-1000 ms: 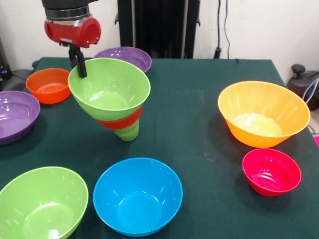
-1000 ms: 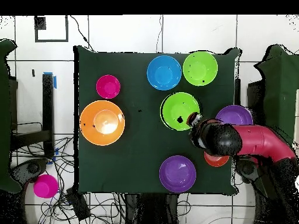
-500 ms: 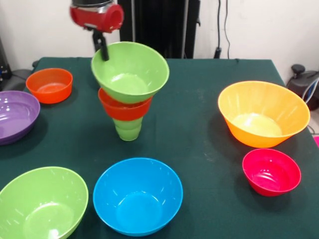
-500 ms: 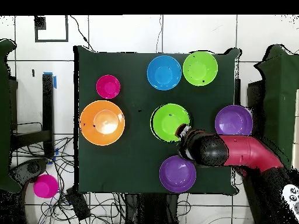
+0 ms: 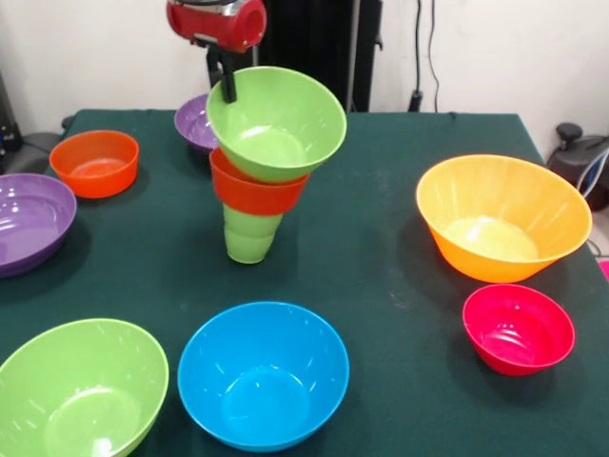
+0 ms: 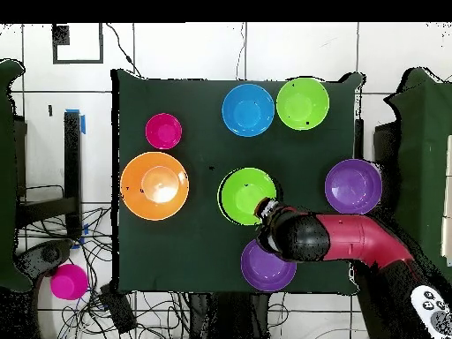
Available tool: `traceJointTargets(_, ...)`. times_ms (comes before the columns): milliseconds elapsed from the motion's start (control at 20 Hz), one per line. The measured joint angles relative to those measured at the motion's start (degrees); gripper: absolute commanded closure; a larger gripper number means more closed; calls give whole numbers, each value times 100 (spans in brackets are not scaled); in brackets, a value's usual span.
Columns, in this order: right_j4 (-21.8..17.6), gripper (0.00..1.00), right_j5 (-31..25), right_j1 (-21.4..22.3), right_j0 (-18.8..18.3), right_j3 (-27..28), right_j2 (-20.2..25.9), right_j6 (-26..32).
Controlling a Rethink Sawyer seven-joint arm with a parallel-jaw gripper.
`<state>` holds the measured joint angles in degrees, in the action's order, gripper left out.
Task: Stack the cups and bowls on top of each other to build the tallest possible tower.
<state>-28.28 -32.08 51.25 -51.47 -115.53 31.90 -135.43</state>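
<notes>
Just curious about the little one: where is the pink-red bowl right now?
In the front view the pink-red bowl sits low on the right, just below the large orange bowl.

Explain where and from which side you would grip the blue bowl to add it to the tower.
Grip the blue bowl by its rim, coming straight down from above. It sits upright and open, and its flaring wall is too wide to span, so one finger inside and one outside suits best. The side facing the tower looks free; the green bowl crowds the other. The claw pinches the tower's top bowl the same way.
</notes>
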Motion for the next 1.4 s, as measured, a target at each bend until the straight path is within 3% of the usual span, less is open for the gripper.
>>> traceJointTargets(600,-113,100,1,-251,-357,391,82,0)
traceJointTargets(1400,-115,100,0,-172,-174,405,77,0)
